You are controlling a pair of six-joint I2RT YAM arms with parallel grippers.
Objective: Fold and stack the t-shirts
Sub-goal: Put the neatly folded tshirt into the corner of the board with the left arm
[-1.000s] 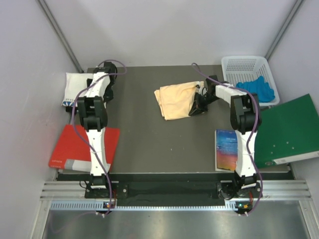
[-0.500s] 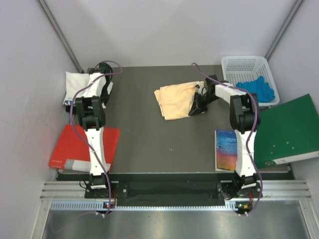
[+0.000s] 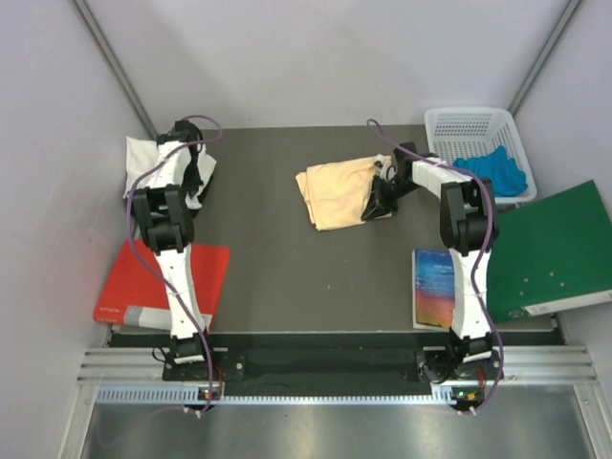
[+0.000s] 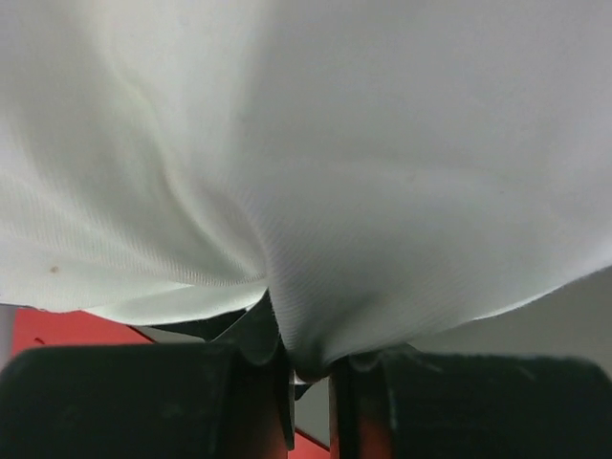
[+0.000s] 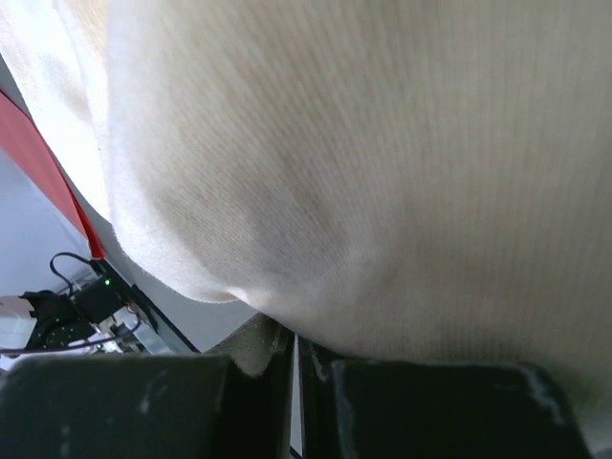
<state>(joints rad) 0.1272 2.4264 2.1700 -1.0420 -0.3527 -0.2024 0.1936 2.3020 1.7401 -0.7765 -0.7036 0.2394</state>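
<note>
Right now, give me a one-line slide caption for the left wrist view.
Left tool pinches a fold of the white t-shirt, with a red folder showing beneath the cloth.

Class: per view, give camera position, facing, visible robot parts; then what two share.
Top external: overhead, behind the robot, facing dark table; left arm, right arm show.
Left wrist: left arm, facing white cloth t-shirt its fingers pinch.
Right wrist: right arm, facing peach-yellow cloth t-shirt its fingers pinch.
Shared with overhead: both shirts.
</note>
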